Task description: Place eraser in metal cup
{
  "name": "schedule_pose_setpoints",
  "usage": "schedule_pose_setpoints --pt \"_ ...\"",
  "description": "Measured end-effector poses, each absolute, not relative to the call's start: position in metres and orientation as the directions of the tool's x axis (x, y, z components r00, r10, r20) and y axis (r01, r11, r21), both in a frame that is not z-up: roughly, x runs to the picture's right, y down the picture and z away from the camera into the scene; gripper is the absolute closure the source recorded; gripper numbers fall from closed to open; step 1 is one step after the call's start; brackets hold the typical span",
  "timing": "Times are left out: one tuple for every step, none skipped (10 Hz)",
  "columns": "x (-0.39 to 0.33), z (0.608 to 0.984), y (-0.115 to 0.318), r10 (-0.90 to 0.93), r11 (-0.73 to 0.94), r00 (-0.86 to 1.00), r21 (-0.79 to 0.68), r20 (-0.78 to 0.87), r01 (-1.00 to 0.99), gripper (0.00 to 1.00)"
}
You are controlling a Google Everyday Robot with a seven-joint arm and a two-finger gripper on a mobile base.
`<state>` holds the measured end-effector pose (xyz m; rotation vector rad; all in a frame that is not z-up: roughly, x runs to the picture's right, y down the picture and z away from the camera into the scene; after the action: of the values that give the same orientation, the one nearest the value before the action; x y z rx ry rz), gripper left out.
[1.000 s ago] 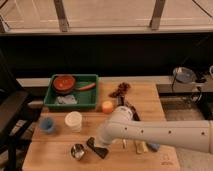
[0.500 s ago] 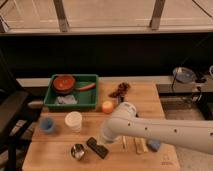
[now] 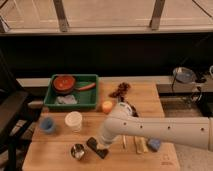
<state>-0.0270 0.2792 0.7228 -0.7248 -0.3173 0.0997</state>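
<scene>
The eraser [image 3: 96, 147] is a flat black block lying on the wooden table near its front edge. The metal cup [image 3: 77, 150] stands upright just to its left, a small gap apart. My white arm reaches in from the right. Its gripper [image 3: 105, 142] is at the arm's lower left end, right over the eraser's right end. The arm hides the gripper's tips and part of the eraser.
A white cup [image 3: 73, 121] and a small blue cup [image 3: 47, 125] stand left of the arm. A green tray [image 3: 55, 103] holding a red bowl is behind them. An orange object [image 3: 107, 106], a blue sponge [image 3: 154, 144] and utensils [image 3: 139, 145] lie nearby.
The arm's end has shifted slightly near the eraser between the frames. The eraser and the metal cup have stayed where they were on the table.
</scene>
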Motion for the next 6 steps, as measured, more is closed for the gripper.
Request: schedule_pose_setpoints --pt "-0.026 0.724 0.281 0.195 0.743 0.95 -0.669 0.245 0.02 0.24" --pt "-0.026 0.726 0.284 0.191 0.739 0.952 -0.674 0.24 0.021 0.24" --pt "-0.028 0.73 0.288 0.187 0.732 0.954 -0.681 0.236 0.025 0.24" --pt "-0.029 0.735 0.293 0.183 0.722 0.956 -0.691 0.23 0.028 0.24" --pt "-0.031 0.74 0.299 0.181 0.712 0.958 -0.701 0.223 0.029 0.24" --pt "-0.034 0.745 0.305 0.178 0.703 0.959 -0.71 0.22 0.033 0.24"
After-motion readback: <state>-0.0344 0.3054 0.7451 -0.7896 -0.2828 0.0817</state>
